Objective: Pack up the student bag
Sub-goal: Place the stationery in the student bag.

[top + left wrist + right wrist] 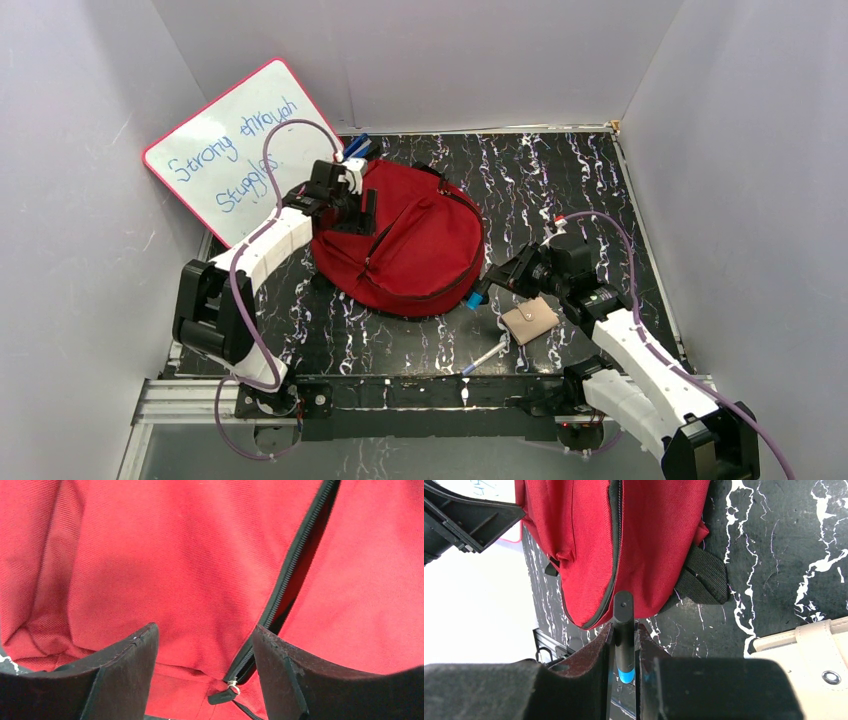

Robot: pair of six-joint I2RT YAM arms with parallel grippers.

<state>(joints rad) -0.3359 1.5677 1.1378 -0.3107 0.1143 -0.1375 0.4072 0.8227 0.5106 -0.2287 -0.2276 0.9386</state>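
The student bag is a dark-red backpack lying flat in the middle of the black marbled table. My left gripper hovers over its upper left part, open, with nothing between its fingers. In the left wrist view the left gripper straddles red fabric, a black zipper with a dark gap beside it, and the zipper pull. My right gripper sits just off the bag's right edge, shut on a black marker with a blue end; the marker tip nearly reaches the bag.
A beige wallet lies under the right arm, near the front. A thin pen rests by the front rail. A whiteboard with writing leans at back left. Blue items poke out behind the bag. White walls close in on three sides.
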